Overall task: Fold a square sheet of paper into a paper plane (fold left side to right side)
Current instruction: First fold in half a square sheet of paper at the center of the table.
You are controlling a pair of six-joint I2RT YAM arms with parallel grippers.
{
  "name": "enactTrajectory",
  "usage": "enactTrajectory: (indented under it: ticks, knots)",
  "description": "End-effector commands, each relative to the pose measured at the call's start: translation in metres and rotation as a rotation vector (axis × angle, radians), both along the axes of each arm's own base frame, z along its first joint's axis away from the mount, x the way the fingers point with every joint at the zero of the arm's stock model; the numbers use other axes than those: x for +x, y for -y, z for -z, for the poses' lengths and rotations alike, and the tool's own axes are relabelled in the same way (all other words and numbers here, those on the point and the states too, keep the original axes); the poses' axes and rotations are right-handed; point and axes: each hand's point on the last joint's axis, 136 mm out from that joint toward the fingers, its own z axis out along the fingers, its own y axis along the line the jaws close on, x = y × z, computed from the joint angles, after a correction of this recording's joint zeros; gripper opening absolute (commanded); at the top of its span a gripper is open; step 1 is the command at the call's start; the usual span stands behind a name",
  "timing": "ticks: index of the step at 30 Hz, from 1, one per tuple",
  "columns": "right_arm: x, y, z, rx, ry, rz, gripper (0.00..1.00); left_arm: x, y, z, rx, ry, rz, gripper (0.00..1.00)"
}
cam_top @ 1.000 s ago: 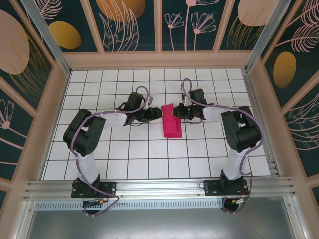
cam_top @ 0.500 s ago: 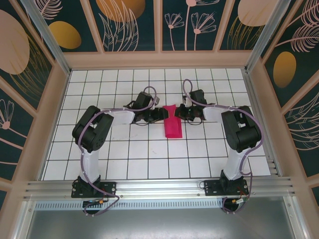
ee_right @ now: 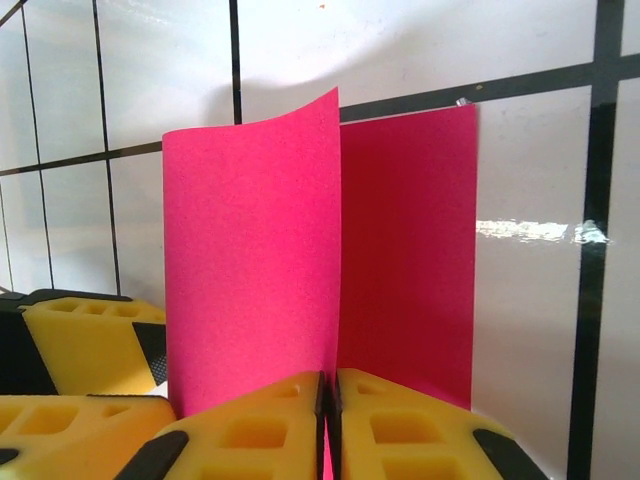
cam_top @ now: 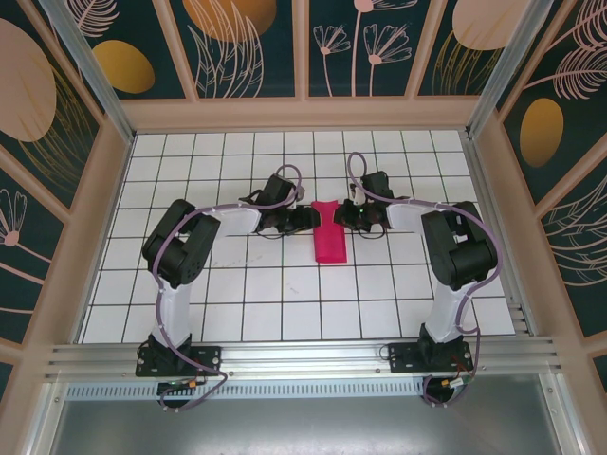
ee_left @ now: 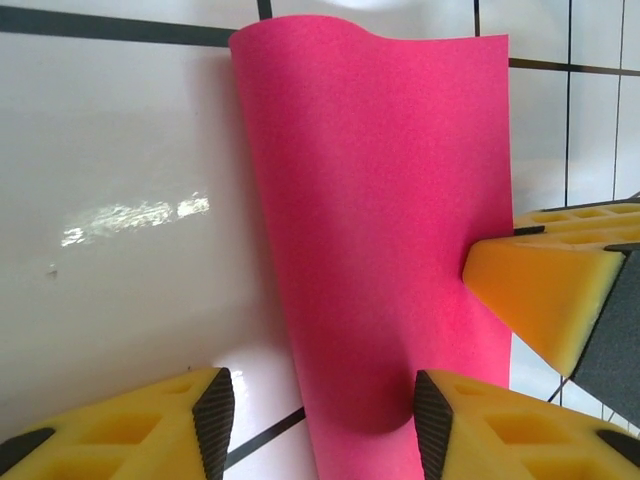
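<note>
2 grippers meet at mid-table over the thin magenta-pink square sheet of paper [cam_top: 329,239], partly folded on the white grid-tiled table [cam_top: 237,284]. My right gripper [ee_right: 328,400] is pinched tight on its raised flap. My left gripper [ee_left: 322,425] stands with jaws apart, gripping nothing, straddling the sheet. I judge the flap should go over slowly, edges matched, before any crease is pressed.

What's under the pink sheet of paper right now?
The white grid table lies under the square sheet of paper. In the right wrist view, a lifted flap rises beside a flat layer; whatever that layer covers is hidden.
</note>
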Motion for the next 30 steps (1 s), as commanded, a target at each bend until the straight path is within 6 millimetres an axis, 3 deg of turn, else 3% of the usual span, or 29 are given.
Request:
enactTrajectory:
  ticks: [1,11,17,24,30]
  knots:
    - [-0.004,0.006,0.006,-0.025,-0.016,0.003,0.17,-0.004,0.005,0.013,0.042,-0.016,0.026,0.52]
    - [0.001,0.013,-0.015,-0.042,0.046,0.024,0.37,-0.007,0.005,0.024,0.093,-0.024,0.034,0.48]
    - [0.001,0.039,-0.022,-0.116,0.074,0.088,0.48,-0.007,0.006,0.026,0.112,-0.023,0.043,0.48]
    - [-0.004,0.069,-0.026,-0.139,0.091,0.163,0.5,-0.01,0.011,0.029,0.151,-0.016,0.072,0.49]
    - [-0.007,0.077,-0.026,-0.148,0.089,0.174,0.51,-0.012,0.012,0.033,0.183,-0.015,0.087,0.51]
